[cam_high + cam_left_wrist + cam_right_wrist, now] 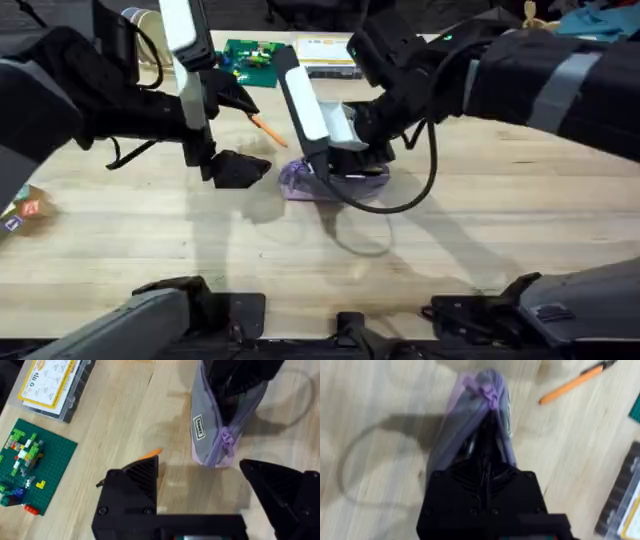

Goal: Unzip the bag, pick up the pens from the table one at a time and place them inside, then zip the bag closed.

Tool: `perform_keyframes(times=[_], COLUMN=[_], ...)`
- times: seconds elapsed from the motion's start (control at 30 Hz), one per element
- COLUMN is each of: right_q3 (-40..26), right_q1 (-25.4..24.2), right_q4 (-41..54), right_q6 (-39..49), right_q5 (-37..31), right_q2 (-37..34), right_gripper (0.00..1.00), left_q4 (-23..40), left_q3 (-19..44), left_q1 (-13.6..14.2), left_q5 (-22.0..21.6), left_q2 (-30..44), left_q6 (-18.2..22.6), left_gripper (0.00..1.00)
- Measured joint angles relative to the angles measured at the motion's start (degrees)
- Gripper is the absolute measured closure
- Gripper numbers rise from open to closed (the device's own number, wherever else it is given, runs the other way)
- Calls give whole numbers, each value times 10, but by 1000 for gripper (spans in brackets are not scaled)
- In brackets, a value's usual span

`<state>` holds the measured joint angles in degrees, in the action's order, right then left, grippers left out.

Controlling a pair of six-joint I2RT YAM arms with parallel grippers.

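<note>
- Left gripper (237, 168) hovers well above the table (480, 210), jaws spread wide and holding nothing; in its wrist view one finger (135, 477) sits just short of the orange pen's end, the other finger on the bag side.
- Orange pen (268, 128) lies flat on the wood just beyond the left gripper, between it and the green brick plate (250, 58). Its black tip points away from the bag.
- Bag (330, 180) stands just beside the left gripper's far finger, apart from it, purple pull tab (226, 439) at the near end.
- Right gripper (485, 445) is pushed down into the bag's mouth. Fingers buried in fabric; they are shut, but whether they carry a pen cannot be told.
- Black pen not located.
- Judgement: step in hand is loading pens. Bag looks unzipped; orange pen not yet collected.
- To do well: the left arm should straddle the orange pen mid-barrel, jaws crosswise to it, then press down to the wood before closing, since a slim barrel rolls.
- Risk: the left arm's far finger may knock the bag over when swinging in.
</note>
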<state>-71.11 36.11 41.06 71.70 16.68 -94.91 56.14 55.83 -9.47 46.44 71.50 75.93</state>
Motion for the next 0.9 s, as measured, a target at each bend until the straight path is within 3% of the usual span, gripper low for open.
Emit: perform_keyframes(times=[0.27, 0.33, 0.5, 0.53, 0.9], right_q3=[0, 0, 0, 0, 0], right_q1=[11, 12, 15, 15, 16], right_q4=[1, 4, 5, 5, 5], right_q6=[-5, -9, -10, -10, -10], right_q5=[41, 42, 44, 44, 35], right_q2=[-5, -9, -15, -15, -15], right_gripper=[947, 771, 65, 21, 4], left_q4=[-1, -2, -2, -2, -2], left_q3=[0, 0, 0, 0, 0], left_q1=[0, 0, 0, 0, 0], left_q5=[0, 0, 0, 0, 0], left_q2=[0, 0, 0, 0, 0], left_q6=[0, 0, 0, 0, 0], left_gripper=[7, 7, 7, 7, 7])
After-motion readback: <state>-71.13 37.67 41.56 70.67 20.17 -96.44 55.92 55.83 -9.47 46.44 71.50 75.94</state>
